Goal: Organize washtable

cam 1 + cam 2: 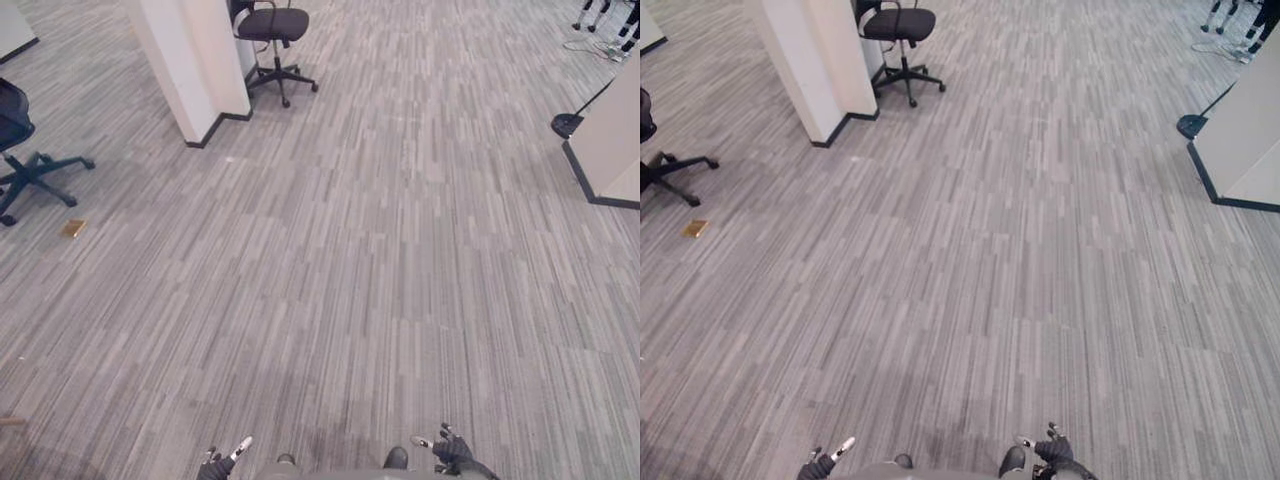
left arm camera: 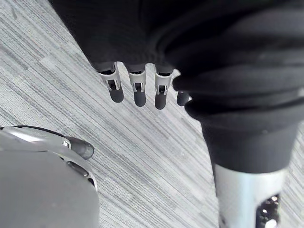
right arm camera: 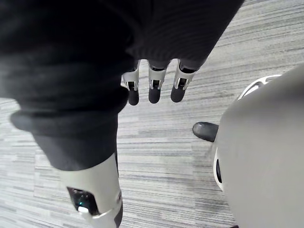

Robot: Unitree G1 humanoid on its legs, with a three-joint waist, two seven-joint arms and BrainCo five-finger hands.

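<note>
- The left hand and the right hand are hanging low at the robot's sides. In each wrist view the fingers are slanting down and forward, relaxed and slightly apart, holding nothing.
- Which way the washtable is lying from either hand cannot be told. Neither arm is looking the nearer, so the coming move is probably a walk or a turn, not a reach.
- Grey carpet in fine lengthwise stripes is stretching ahead, flat and short-piled.
- A white square pillar with dark skirting is standing ahead to the left, with a black swivel chair just behind it.
- A small flat tan piece is lying near a second chair on a dark star base.
- A pale panel with a dark base strip is standing far right.
</note>
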